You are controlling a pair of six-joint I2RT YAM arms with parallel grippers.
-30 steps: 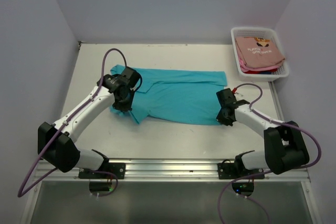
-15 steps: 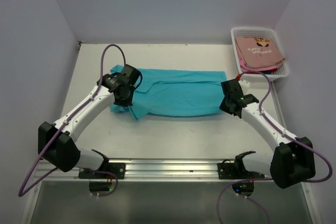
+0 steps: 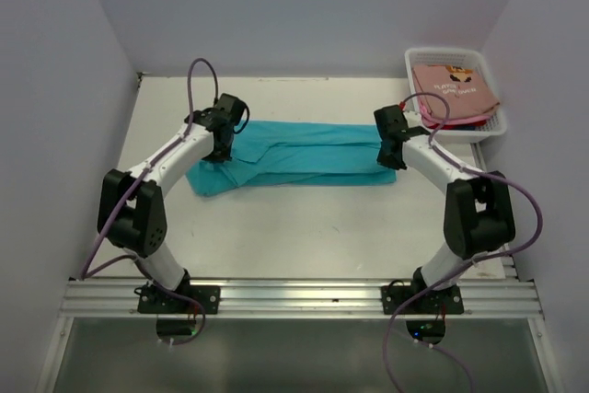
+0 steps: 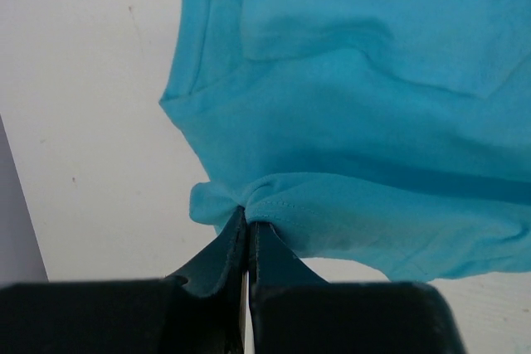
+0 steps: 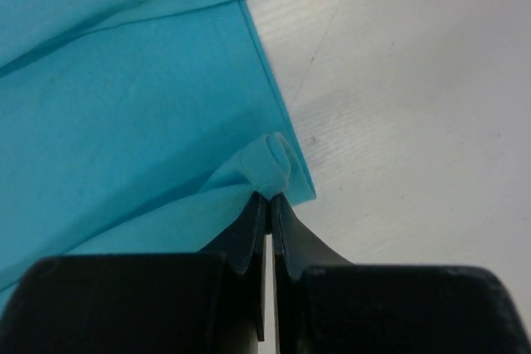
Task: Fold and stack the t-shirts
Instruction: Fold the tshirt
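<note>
Teal t-shirt (image 3: 304,158) hem farther back; lower t-shirts (image 3: 433,119) in basket (image 3: 445,52) mostly hidden

t-shirt (image 3: 308,161) on table (image 3: 304,227) centre | left gripper (image 3: 221,154) at its left end, right gripper (image 3: 390,161) opposite | shirts (image 3: 456,89) in basket (image 3: 442,51) far-right

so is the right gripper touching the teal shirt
Touching. The right wrist view shows the right gripper shut on a fold of the teal shirt.

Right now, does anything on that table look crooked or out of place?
Only the teal t-shirt: its left end fans out wider than the narrow folded strip, so the fold looks uneven. The left tool and right tool pinch its ends. Nothing spilled.
</note>
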